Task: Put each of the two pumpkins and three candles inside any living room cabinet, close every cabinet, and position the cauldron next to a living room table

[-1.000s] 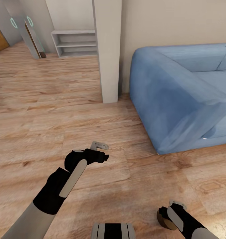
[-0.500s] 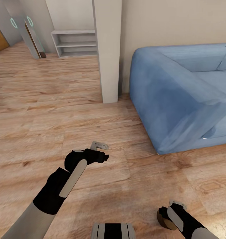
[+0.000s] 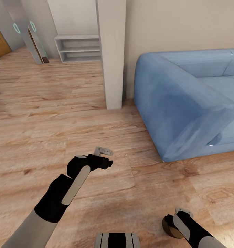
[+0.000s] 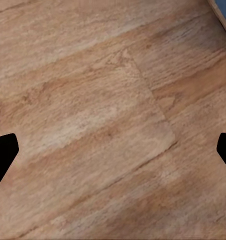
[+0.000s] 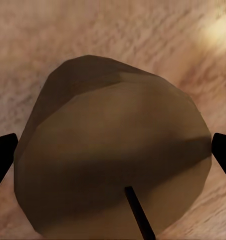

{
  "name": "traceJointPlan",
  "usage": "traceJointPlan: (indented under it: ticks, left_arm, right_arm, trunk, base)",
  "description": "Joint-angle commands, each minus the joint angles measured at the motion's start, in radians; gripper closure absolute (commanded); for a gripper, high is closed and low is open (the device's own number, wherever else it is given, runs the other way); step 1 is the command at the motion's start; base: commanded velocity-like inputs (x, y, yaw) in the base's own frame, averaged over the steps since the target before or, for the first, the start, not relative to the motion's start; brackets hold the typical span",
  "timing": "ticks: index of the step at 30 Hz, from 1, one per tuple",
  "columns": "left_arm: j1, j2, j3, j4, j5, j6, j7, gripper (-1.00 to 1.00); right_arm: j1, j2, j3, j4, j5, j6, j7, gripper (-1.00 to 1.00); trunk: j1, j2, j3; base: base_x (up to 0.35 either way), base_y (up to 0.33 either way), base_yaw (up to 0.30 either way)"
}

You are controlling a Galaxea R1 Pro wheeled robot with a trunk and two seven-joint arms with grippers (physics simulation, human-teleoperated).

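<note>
Sofa, blue, is crowding the robot's right flank; pillar is narrowing the passage ahead, so turning the base risks a knock. Grey shelf unit is standing well beyond. Left gripper is hanging spread, carrying nothing. Right gripper is clamping a candle; jolting over the plank floor may be loosening it.

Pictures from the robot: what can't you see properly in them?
- The sofa: the head view's right edge cuts it off.
- The candle: it sits so close in the right wrist view that its lower edge runs out of frame; in the head view the right claw covers most of it.
- The left claw: the left wrist view catches just its dark tips at the sides, over the bare floor.
</note>
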Motion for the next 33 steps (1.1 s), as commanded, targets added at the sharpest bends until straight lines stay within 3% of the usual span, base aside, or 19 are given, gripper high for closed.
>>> traceJointPlan:
  ticks: [1,11,26,33]
  left_arm:
    - [-0.001,0.001,-0.002,-0.001,0.009,0.002,0.011,-1.0]
    - [-0.001,0.0,0.003,0.001,0.009,0.002,0.014,-1.0]
    - [-0.001,0.0,0.004,0.002,0.007,0.002,0.015,-1.0]
    - [-0.001,0.0,0.003,0.004,0.008,0.002,0.015,-1.0]
  right_arm:
    - [0.0,-0.001,0.008,-0.002,-0.01,0.004,-0.008,1.0]
    - [0.0,-0.001,0.009,-0.002,-0.009,0.004,-0.008,1.0]
    - [0.0,-0.003,0.008,-0.016,-0.007,-0.006,0.043,1.0]
    - [0.0,-0.001,0.008,-0.056,-0.008,0.011,0.042,1.0]
  trunk:
    - [-0.001,0.0,0.003]
    - [-0.005,0.002,0.042]
    - [-0.012,0.006,0.1]
    - [-0.015,0.007,0.127]
  base:
    - [0.0,0.0,0.0]
    - [-0.031,0.0,0.0]
    - [-0.312,0.0,0.0]
    - [-0.063,0.0,0.0]
